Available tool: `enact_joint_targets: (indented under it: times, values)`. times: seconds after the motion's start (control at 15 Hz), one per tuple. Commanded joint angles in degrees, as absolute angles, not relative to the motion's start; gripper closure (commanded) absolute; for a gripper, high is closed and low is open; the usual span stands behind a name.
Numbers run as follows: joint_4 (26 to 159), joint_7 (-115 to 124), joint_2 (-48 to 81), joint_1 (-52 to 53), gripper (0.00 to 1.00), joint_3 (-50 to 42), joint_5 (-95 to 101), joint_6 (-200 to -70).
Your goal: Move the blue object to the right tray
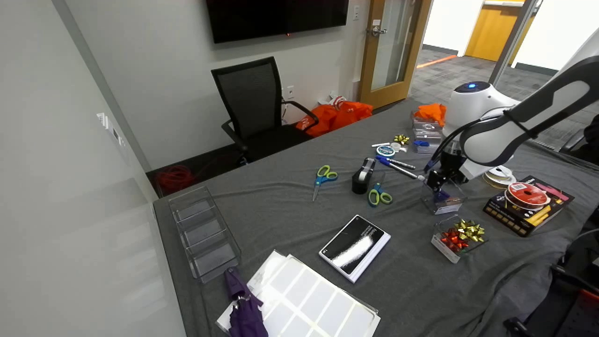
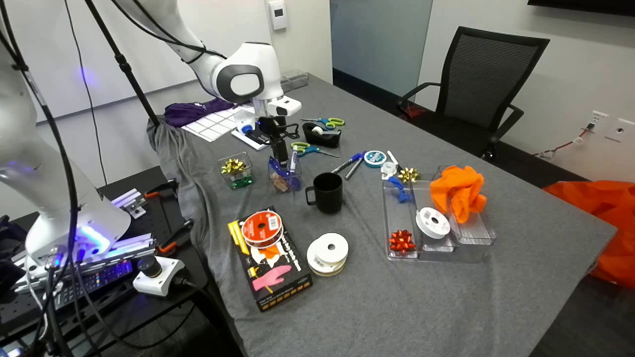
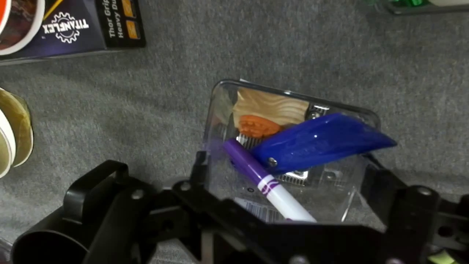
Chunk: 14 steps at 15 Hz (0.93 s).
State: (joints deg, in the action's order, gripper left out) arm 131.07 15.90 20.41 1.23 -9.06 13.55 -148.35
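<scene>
A shiny blue object point(image 3: 318, 143) lies slanted in a small clear tray point(image 3: 289, 93), its pointed end over the rim. A purple-capped white marker point(image 3: 289, 205) lies across its near end, and a wooden piece with an orange part is beside it. In both exterior views my gripper point(image 1: 439, 183) point(image 2: 280, 154) points down at this tray point(image 1: 447, 207). In the wrist view my gripper point(image 3: 291, 174) is open, its fingers apart on either side of the tray and nothing held. A second small clear tray point(image 1: 444, 249) holds gold and red bows; its edge shows in the wrist view point(image 3: 432, 10).
A black mug point(image 2: 328, 193) stands close beside the tray. A glove box point(image 2: 268, 258) with a red ribbon spool and white spools point(image 2: 327, 253) are nearby. Markers, scissors and a tape dispenser point(image 2: 321, 136) lie around. A divided clear tray point(image 2: 431, 254) holds an orange cloth.
</scene>
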Motion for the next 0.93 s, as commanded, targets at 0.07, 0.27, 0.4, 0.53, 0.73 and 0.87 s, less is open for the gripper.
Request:
enact_joint_targets:
  times: [0.07,0.27,0.4,0.53,0.73,0.87]
  values:
    - [131.6,16.66,20.28,2.06,0.0,-10.57,15.73,-148.23]
    - [132.1,17.63,20.51,1.89,0.0,-10.94,15.49,-150.63]
    - [132.28,19.09,20.89,1.66,0.0,-11.27,14.76,-152.42]
    - [132.52,20.19,21.35,1.5,0.0,-11.53,14.09,-154.44]
    - [132.9,22.14,22.53,1.92,0.0,-12.42,13.89,-157.47]
    - [133.12,22.98,23.55,2.13,0.0,-12.63,13.08,-158.91]
